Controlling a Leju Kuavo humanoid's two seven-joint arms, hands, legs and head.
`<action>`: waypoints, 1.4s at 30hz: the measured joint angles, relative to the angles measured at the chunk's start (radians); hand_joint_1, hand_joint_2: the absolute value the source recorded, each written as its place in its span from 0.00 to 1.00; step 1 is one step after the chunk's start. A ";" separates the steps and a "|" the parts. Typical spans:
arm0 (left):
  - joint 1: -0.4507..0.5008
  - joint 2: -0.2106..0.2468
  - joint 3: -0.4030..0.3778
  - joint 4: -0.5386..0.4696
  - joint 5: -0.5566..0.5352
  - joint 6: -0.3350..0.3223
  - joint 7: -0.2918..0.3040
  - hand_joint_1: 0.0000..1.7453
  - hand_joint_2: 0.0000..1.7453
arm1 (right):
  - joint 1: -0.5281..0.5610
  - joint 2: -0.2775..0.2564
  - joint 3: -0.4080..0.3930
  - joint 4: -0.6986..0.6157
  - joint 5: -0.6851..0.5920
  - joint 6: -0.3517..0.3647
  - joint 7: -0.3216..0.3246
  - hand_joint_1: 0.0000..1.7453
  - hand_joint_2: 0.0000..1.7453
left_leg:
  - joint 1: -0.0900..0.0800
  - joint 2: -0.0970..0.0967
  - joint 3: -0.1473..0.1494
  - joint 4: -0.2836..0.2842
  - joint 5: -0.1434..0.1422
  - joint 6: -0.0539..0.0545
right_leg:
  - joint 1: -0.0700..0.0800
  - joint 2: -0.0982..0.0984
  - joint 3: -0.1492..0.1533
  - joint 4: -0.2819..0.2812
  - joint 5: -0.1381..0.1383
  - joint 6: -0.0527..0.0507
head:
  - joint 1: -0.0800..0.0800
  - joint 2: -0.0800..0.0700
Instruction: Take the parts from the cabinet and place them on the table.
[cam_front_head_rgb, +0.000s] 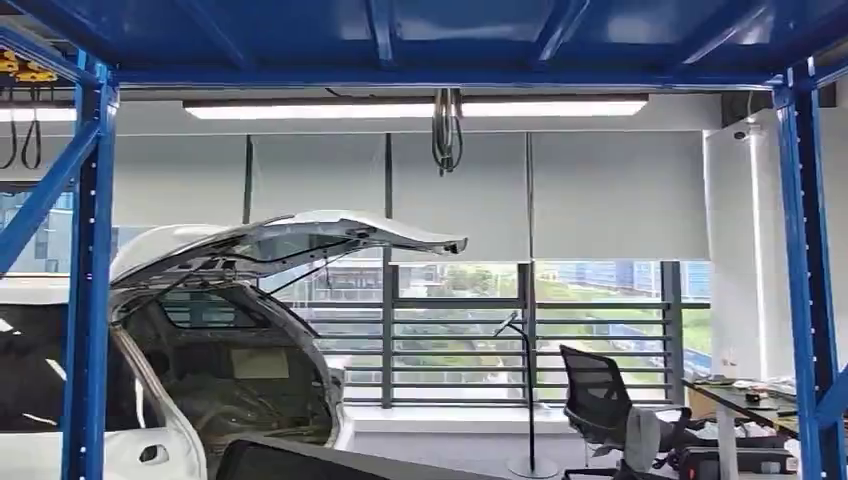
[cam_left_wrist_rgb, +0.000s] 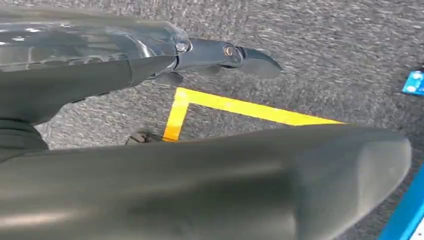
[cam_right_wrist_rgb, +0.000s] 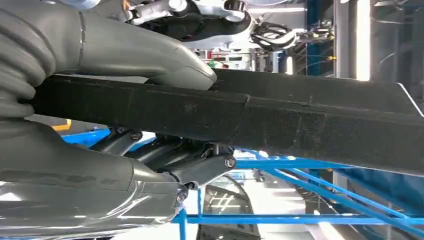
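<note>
**Long black part held in the right hand**

A long black part (cam_right_wrist_rgb: 260, 117) with a rough, felt-like surface is seen in the right wrist view. It is gripped by the right hand (cam_right_wrist_rgb: 107, 102): the thick grey thumb (cam_right_wrist_rgb: 150, 57) is pressed on one face of the part, and the darker fingers (cam_right_wrist_rgb: 170, 155) are curled under the opposite face. The part reaches well beyond the hand, and a pale edge is seen at its far end. Behind it, blue frame beams (cam_right_wrist_rgb: 300, 217) and a bright strip of light are visible.

The left hand (cam_left_wrist_rgb: 165, 65) is seen in the left wrist view above a grey carpet floor (cam_left_wrist_rgb: 325, 55). Nothing is held in it. One dark finger (cam_left_wrist_rgb: 240, 55) is stretched out straight; how wide the other fingers are spread cannot be told. On the floor, a yellow tape corner (cam_left_wrist_rgb: 200, 102) is marked, and a blue post (cam_left_wrist_rgb: 407, 210) stands beside it.

In the head view, a blue steel rack (cam_front_head_rgb: 90, 300) frames the scene on the left, on the right and overhead. On the left, behind the rack, a white car body (cam_front_head_rgb: 220, 330) is placed with its tailgate (cam_front_head_rgb: 330, 235) raised. Farther back, a window with grey blinds is seen, and on the right a black office chair (cam_front_head_rgb: 600, 400) stands near a cluttered desk (cam_front_head_rgb: 745, 400). A long ceiling lamp (cam_front_head_rgb: 415, 107) is lit above.
</note>
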 joint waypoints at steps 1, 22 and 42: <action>-0.002 0.000 0.001 0.000 -0.001 0.000 0.001 0.00 1.00 | -0.002 0.001 -0.001 0.000 0.000 0.000 -0.001 1.00 1.00 | -0.006 -0.002 0.005 -0.025 -0.006 0.007 | 0.007 0.000 -0.009 0.008 0.004 0.007 | 0.000 0.000; 0.005 0.002 0.029 0.000 -0.036 -0.003 0.003 0.00 1.00 | -0.013 0.009 -0.002 0.010 -0.004 0.003 -0.010 1.00 1.00 | -0.020 0.004 -0.158 0.014 0.070 0.027 | 0.009 -0.002 0.150 -0.083 -0.062 -0.020 | 0.002 0.001; -0.001 0.023 0.061 -0.003 -0.089 -0.007 0.003 0.00 1.00 | -0.010 0.015 -0.002 0.014 0.040 0.009 -0.021 1.00 1.00 | -0.016 0.014 -0.097 -0.013 0.081 0.060 | -0.004 0.001 -0.069 0.311 -0.194 0.042 | 0.000 0.000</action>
